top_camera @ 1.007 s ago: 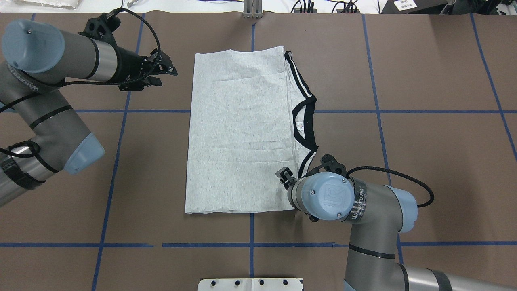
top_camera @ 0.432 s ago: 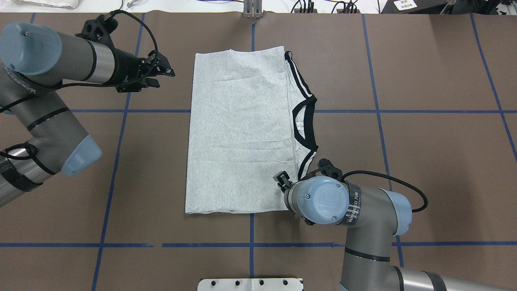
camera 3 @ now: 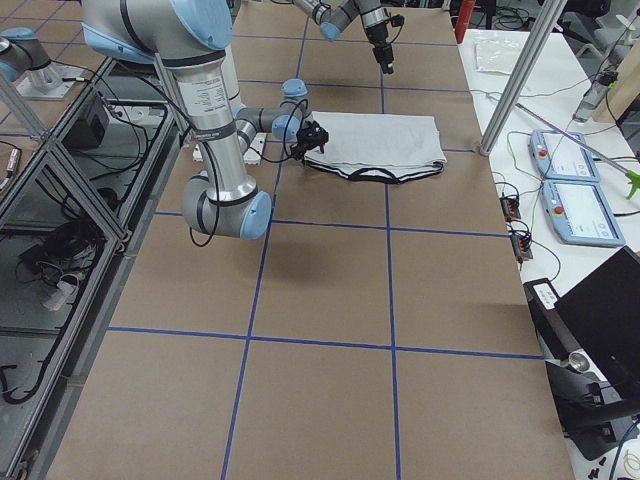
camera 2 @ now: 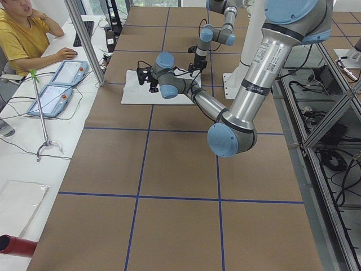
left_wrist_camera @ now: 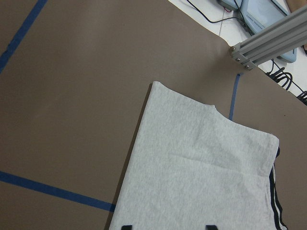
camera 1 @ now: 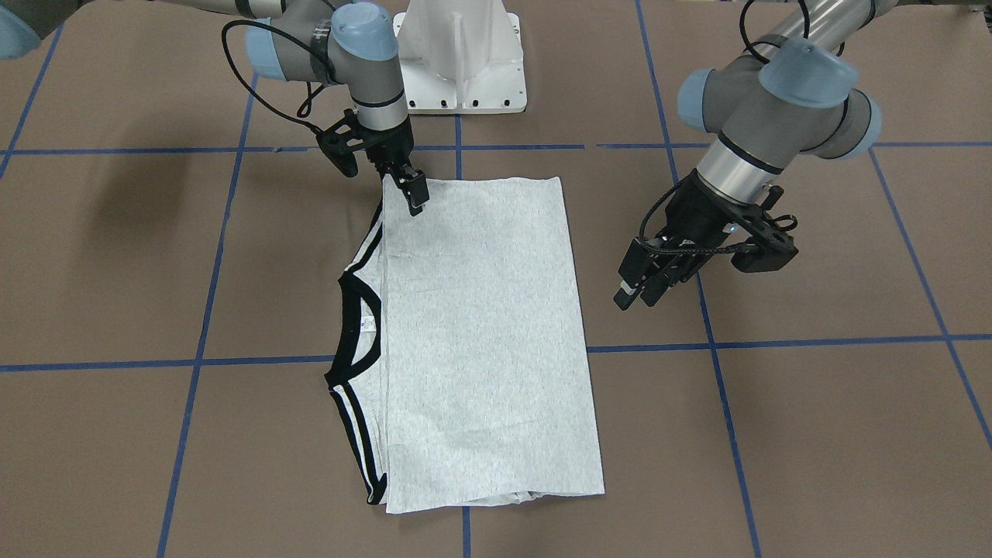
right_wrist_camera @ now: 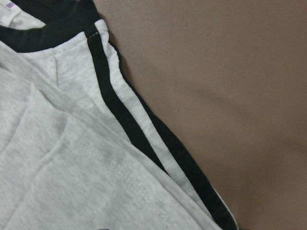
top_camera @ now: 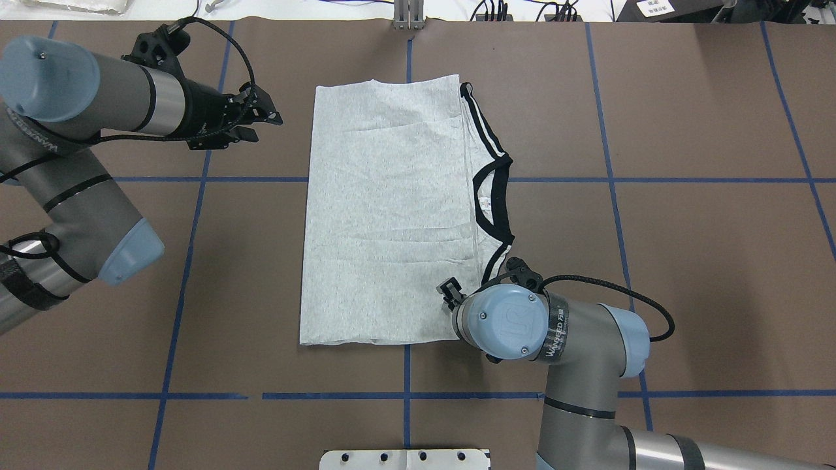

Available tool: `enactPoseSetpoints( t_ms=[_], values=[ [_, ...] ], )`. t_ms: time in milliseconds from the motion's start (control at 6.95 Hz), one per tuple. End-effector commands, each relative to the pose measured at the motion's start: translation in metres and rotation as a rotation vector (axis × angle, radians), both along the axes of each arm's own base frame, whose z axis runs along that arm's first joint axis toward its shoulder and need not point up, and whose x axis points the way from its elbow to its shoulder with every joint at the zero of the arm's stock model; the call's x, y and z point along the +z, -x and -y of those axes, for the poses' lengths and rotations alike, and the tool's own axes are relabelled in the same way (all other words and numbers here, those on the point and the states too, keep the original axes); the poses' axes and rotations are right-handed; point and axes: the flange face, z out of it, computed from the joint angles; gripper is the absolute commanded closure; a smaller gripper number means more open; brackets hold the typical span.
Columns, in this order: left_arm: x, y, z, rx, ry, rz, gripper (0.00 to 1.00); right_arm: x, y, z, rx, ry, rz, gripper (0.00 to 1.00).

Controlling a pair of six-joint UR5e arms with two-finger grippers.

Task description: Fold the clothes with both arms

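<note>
The left arm (top_camera: 85, 196) and right arm (top_camera: 581, 405) are built from silver-grey round tubes joined by thick elbow housings. Light-blue caps (top_camera: 508, 320) close the joint ends. The cap at the right wrist carries a raised logo and small screws near its rim. Thin black rings mark the tube joints. A black band (top_camera: 565, 326) bears white lettering. A black braided cable (top_camera: 614, 282) loops outside each wrist. The left gripper (camera 1: 635, 297) and right gripper (camera 1: 416, 200) are black.
</note>
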Motion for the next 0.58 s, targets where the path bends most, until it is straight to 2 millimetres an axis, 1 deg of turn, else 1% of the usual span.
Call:
enactPoseSetpoints(
  t_ms=[0, 144, 432],
  values=[
    [-0.0004, 0.0003, -0.0005, 0.000, -0.001, -0.001, 0.41, -0.0028, -0.0006, 0.0001, -0.002, 0.004, 0.004, 0.99],
    [-0.0002, 0.0003, -0.0004, 0.000, 0.000, 0.000, 0.41, 0.0004, -0.0012, -0.0013, -0.006, 0.004, 0.000, 1.00],
    [-0.0012, 0.0001, -0.0003, 0.000, -0.001, -0.001, 0.41, -0.0095, -0.0075, -0.0039, -0.012, 0.005, 0.016, 1.00]
  ],
)
